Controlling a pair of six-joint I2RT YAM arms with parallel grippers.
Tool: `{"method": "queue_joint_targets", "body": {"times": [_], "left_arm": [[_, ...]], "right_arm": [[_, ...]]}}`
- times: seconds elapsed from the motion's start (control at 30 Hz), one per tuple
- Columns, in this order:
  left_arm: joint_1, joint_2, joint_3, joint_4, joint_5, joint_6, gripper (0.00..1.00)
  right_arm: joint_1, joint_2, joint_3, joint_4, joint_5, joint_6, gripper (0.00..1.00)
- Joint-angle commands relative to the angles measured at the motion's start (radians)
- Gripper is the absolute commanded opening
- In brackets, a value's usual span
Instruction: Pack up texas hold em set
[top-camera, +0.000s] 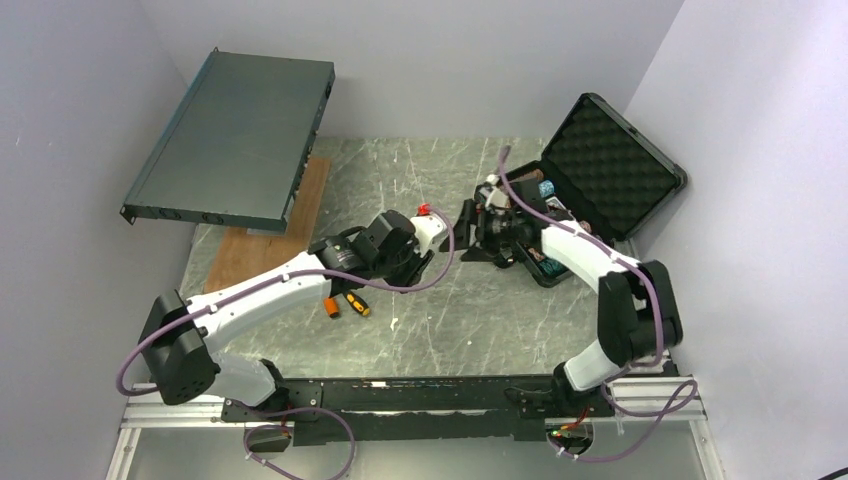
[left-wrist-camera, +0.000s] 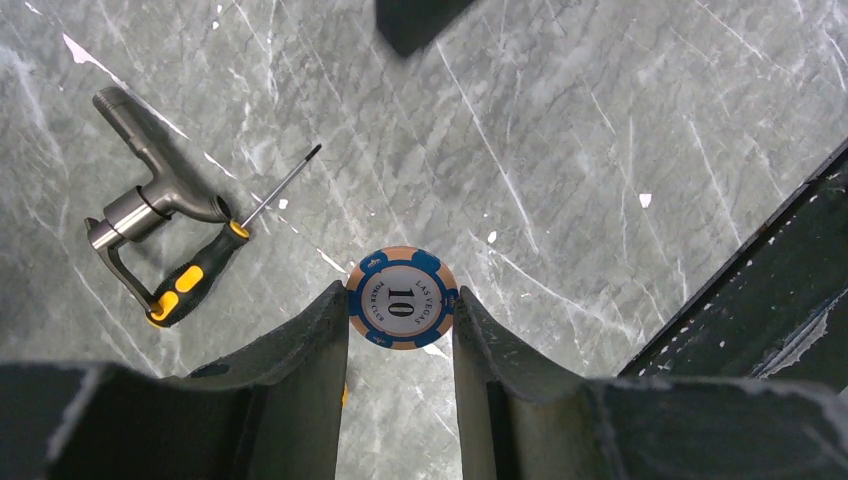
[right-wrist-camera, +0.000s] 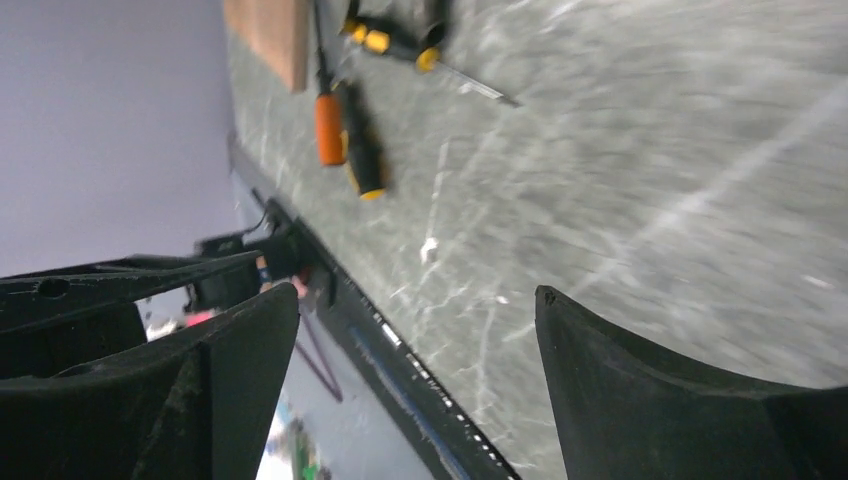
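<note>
My left gripper (left-wrist-camera: 401, 305) is shut on a blue-and-peach poker chip (left-wrist-camera: 402, 298) marked "10 Las Vegas". It pinches the chip by its rim, face up, over the marble table. In the top view the left gripper (top-camera: 408, 262) is at mid table. The black case (top-camera: 610, 165) stands open at the right with its foam lid up, and small set pieces lie in its base (top-camera: 548, 262). The table's front edge shows in the left wrist view (left-wrist-camera: 770, 290). My right gripper (top-camera: 472, 236) is open and empty, just left of the case. Its jaws stand wide apart in the right wrist view (right-wrist-camera: 415, 310).
A dark-grey rack unit (top-camera: 235, 135) leans over a wooden board (top-camera: 265, 230) at the back left. Orange and black-and-yellow screwdrivers (top-camera: 342, 303) lie under the left arm; one (left-wrist-camera: 195, 275) lies beside a grey metal tool (left-wrist-camera: 150, 195). Screwdrivers (right-wrist-camera: 328, 125) also show in the right wrist view.
</note>
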Motion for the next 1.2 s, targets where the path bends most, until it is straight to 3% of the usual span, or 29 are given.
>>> {"method": "queue_joint_targets", "body": {"times": [0.0,0.17,0.4,0.87,1.07,1.17], "left_arm": [[0.000,-0.043,-0.027,0.068,0.041,0.022,0.22],[0.000,-0.028,-0.034,0.068,0.042,0.026,0.20],[-0.001,-0.007,-0.028,0.071,0.052,0.027,0.20],[-0.001,0.038,-0.004,0.060,0.061,0.023,0.19],[-0.001,0.043,-0.001,0.060,0.060,0.016,0.18],[-0.001,0.031,-0.005,0.058,0.054,0.009,0.26]], "right_arm": [[0.093,0.071,0.015,0.240,-0.185,0.120,0.87],[0.118,0.119,-0.045,0.404,-0.257,0.203,0.73],[0.169,0.140,-0.070,0.413,-0.287,0.178,0.66],[0.249,0.173,-0.126,0.543,-0.345,0.253,0.35],[0.255,0.166,-0.161,0.591,-0.347,0.279,0.14],[0.255,0.162,-0.173,0.619,-0.347,0.299,0.00]]}}
